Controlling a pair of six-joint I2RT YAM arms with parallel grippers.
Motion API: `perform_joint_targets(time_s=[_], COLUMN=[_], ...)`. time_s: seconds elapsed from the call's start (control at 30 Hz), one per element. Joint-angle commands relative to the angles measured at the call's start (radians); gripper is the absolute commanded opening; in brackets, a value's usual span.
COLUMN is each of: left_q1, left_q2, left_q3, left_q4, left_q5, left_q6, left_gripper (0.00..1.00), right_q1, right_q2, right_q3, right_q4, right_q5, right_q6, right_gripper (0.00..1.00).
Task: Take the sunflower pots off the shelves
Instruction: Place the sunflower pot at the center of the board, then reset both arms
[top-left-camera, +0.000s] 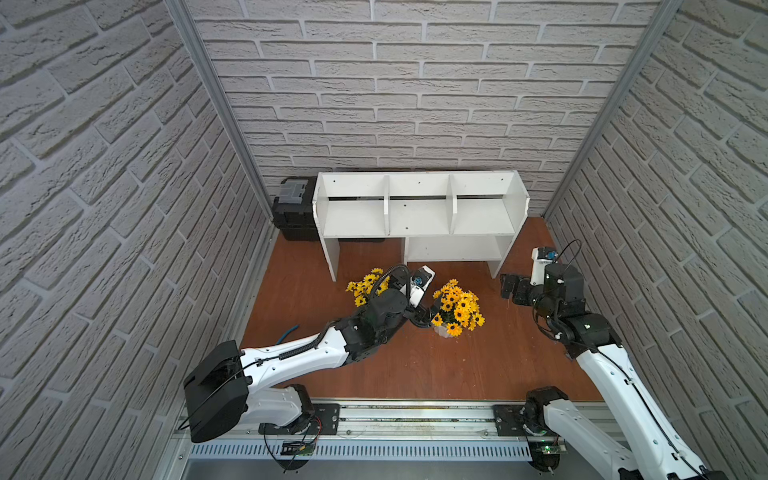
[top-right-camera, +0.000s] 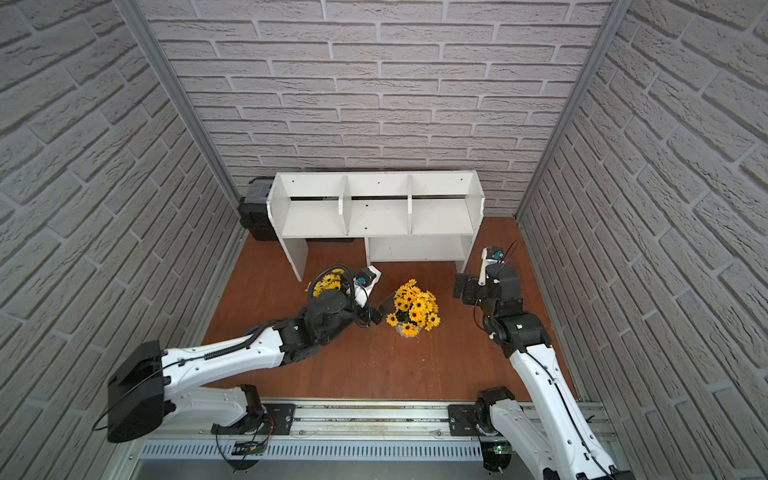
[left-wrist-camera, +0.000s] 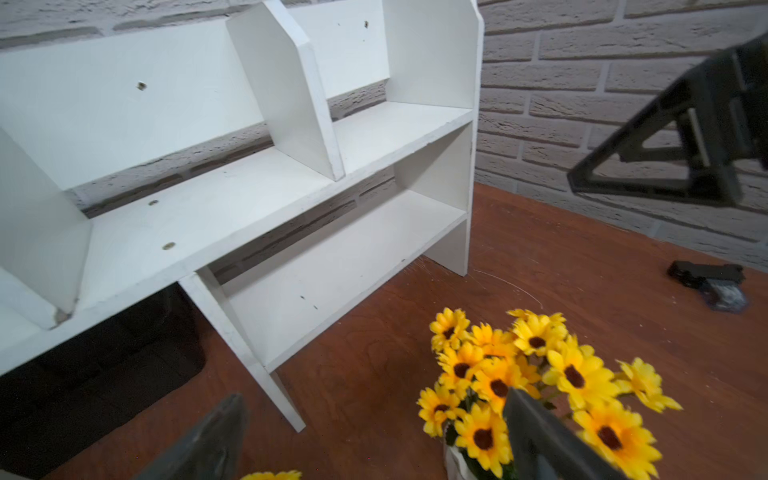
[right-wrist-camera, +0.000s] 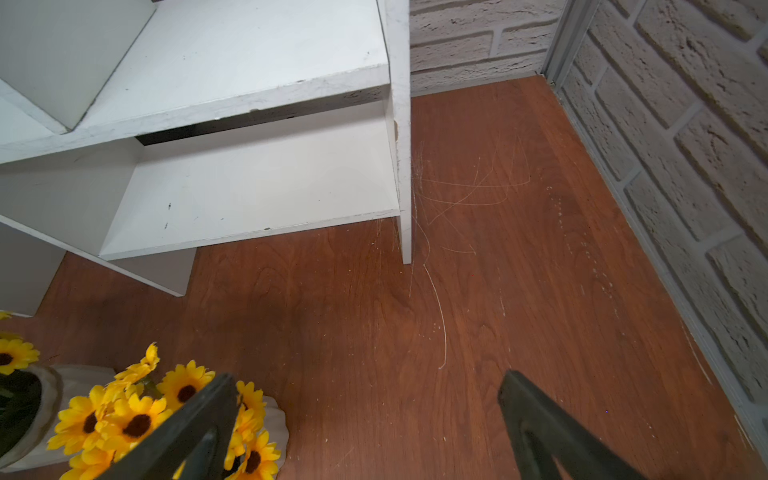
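Observation:
Two sunflower pots stand on the brown floor in front of the shelves (top-left-camera: 419, 216) (top-right-camera: 374, 216), whose compartments hold nothing. One sunflower pot (top-left-camera: 457, 309) (top-right-camera: 415, 307) (left-wrist-camera: 536, 374) (right-wrist-camera: 137, 419) is in full view. The other sunflower pot (top-left-camera: 368, 286) (top-right-camera: 326, 282) is partly hidden behind my left arm. My left gripper (top-left-camera: 428, 314) (top-right-camera: 382, 309) (left-wrist-camera: 374, 436) is open just left of the first pot. Both fingers are clear of its flowers and nothing is between the fingers. My right gripper (top-left-camera: 513, 289) (top-right-camera: 464, 289) (right-wrist-camera: 365, 415) hangs open over bare floor to the right.
A black-and-grey toolbox (top-left-camera: 295, 208) (top-right-camera: 255, 208) sits behind the shelves' left end. Brick walls close in the back and both sides. A small dark object (left-wrist-camera: 706, 282) lies on the floor near the right wall. A finger (left-wrist-camera: 648, 187) of the right gripper shows in the left wrist view.

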Motion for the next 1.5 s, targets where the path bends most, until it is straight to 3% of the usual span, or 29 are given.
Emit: perform_joint_targets(time_s=[0.0,0.37,0.77,1.03,1.23,1.47], left_q1=[0.041,0.232,0.475,0.567,0.661,0.699], left_q2=[-0.043,-0.102,-0.184,-0.219,-0.231,-0.238], left_q3=[0.054,0.162,0.162,0.085,0.006,-0.147], left_q4=[-0.030,-0.214,-0.328,-0.299,-0.283,-0.079], left_q5=[-0.055,-0.210,-0.337,-0.340,-0.353,-0.331], left_q6=[0.023,-0.051,-0.118,-0.108,-0.174,-0.093], left_gripper=[0.98,0.98,0.98,0.98,0.98,0.98], right_q1=[-0.005,-0.004,-0.003,-0.003,-0.003,-0.003], right_q2=[0.015,0.072,0.085,0.101,0.079,0.090], right_q3=[0.048,0.123,0.140,0.062,-0.029,-0.145], right_q4=[0.060,0.091,0.174,0.280,0.402,0.541], right_q5=[-0.061,-0.101,-0.071,-0.015,0.000,0.038], right_q6=[-0.030,-0.093,-0.138,-0.154,-0.178,-0.227], right_gripper=[0.99,0.99,0.99,0.99,0.99,0.99])
